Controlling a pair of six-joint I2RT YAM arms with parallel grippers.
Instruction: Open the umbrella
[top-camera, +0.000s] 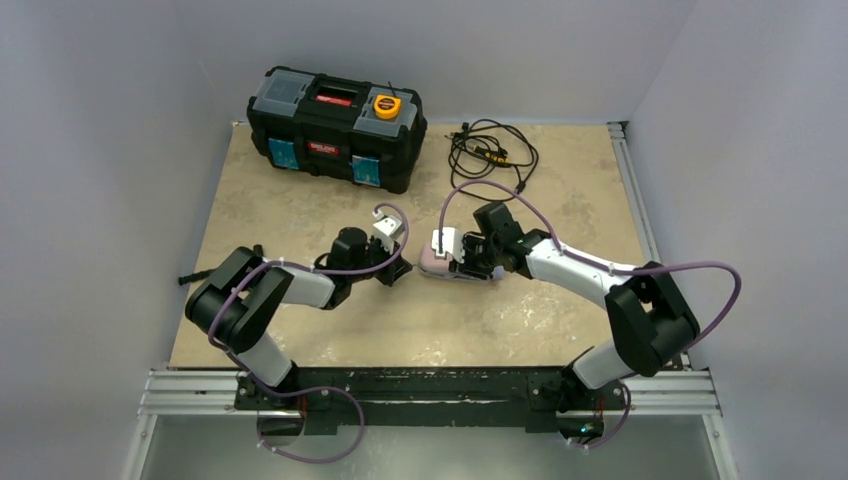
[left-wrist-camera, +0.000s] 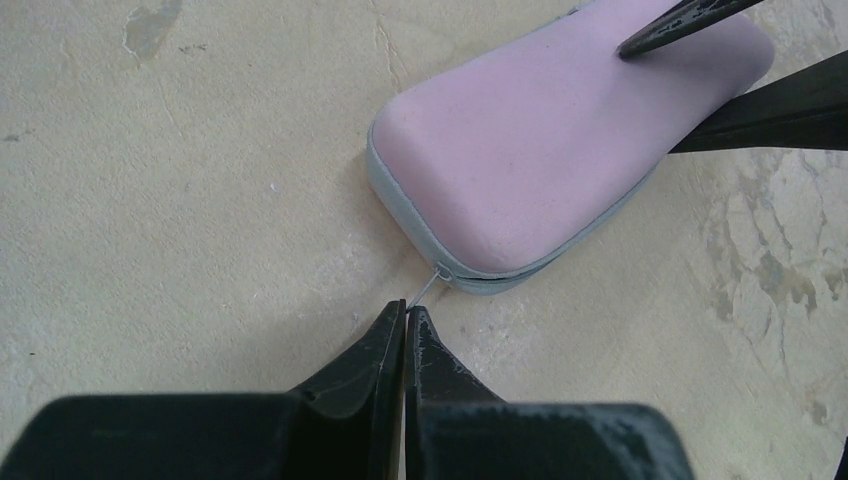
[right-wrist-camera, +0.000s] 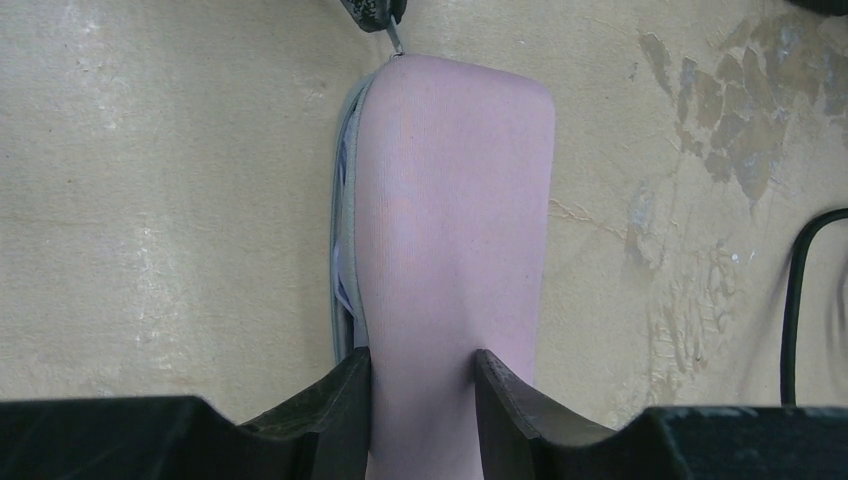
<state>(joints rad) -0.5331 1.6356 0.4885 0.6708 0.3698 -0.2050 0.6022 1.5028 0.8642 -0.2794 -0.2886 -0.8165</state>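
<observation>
While the right gripper (right-wrist-camera: 422, 362) clamps one end of the umbrella (left-wrist-camera: 540, 150), a pink zipped capsule lying mid-way across the table (top-camera: 280, 225), apparently to steady it, the left gripper (left-wrist-camera: 407, 312) is pinched shut on the zip pull (left-wrist-camera: 428, 285), likely for unzipping.

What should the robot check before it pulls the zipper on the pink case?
1. Left hand is shut on the thin zipper pull: ok.
2. Right hand clamps the pink umbrella case on both sides: ok.
3. Case lies flat on the table: ok.
4. Zip seam gapes a little along one side, so it can slide: ok.
5. Black cable lies apart from the case: ok.
6. Grip on the pull is firm enough not to slip: cannot tell.
</observation>
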